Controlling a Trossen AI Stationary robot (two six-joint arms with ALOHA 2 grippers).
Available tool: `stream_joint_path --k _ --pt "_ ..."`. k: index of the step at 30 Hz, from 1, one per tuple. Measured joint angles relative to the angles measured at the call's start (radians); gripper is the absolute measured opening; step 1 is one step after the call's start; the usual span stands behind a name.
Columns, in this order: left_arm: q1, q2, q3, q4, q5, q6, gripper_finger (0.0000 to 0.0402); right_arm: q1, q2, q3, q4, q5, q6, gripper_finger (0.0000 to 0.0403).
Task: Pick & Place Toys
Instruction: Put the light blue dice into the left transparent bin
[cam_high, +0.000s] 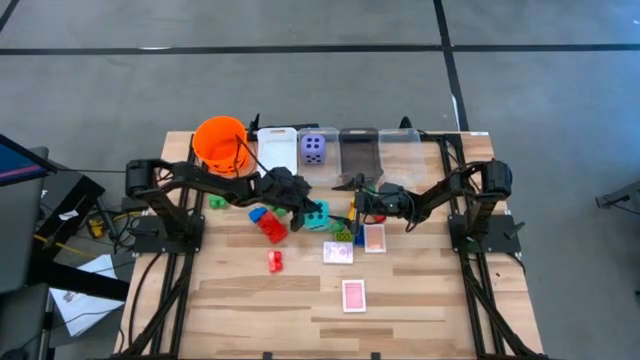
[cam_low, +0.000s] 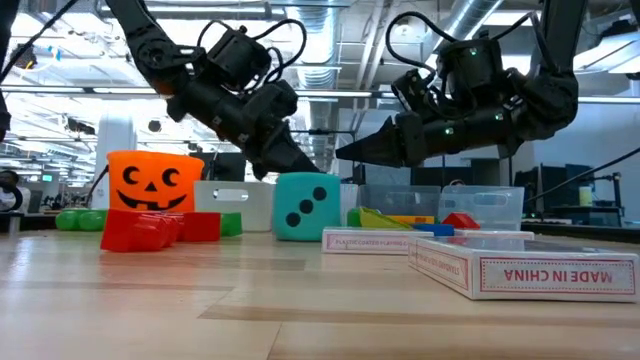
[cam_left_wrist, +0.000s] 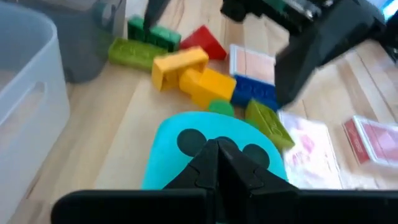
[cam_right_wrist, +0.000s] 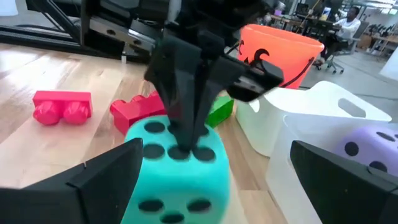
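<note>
A bucket (cam_high: 221, 143) stands at the table's (cam_high: 250, 300) far edge on the left, with bins (cam_high: 360, 150) in a row to its right. One die (cam_high: 314, 149) lies in a bin, another die (cam_high: 316, 215) at the table's middle, cards (cam_high: 354, 295) toward the near edge.

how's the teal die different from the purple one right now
The teal die sits out on the wooden table among the bricks; the purple die rests inside a clear bin at the back edge. The left hand, shut, is down at the teal die's top, while nothing is near the purple die. The right hand is open, facing the teal die. Both are large dice with dark dots.
</note>
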Motion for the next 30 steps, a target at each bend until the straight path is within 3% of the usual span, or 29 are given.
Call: stream_joint_path --k 5,10,15,23,30 --pt "-0.020 -0.120 -0.056 -0.089 -0.091 0.025 0.0000 0.011 0.000 0.000 -0.019 -0.002 0.037 0.0400" --pt "-0.042 -0.203 -0.154 -0.002 -0.184 0.003 0.0000 0.035 0.000 0.000 -0.034 -0.003 0.091 0.0400" --pt "-0.049 -0.175 -0.179 0.151 -0.207 -0.005 0.0000 0.049 0.000 0.000 -0.041 -0.006 0.177 0.0400" --pt "-0.049 -0.059 -0.179 0.328 -0.205 -0.003 0.0000 0.056 0.000 0.000 -0.071 -0.026 0.172 0.0400" --pt "-0.049 -0.038 -0.179 0.434 -0.195 -0.015 0.0000 0.053 0.000 0.000 -0.051 -0.026 0.175 0.0400"
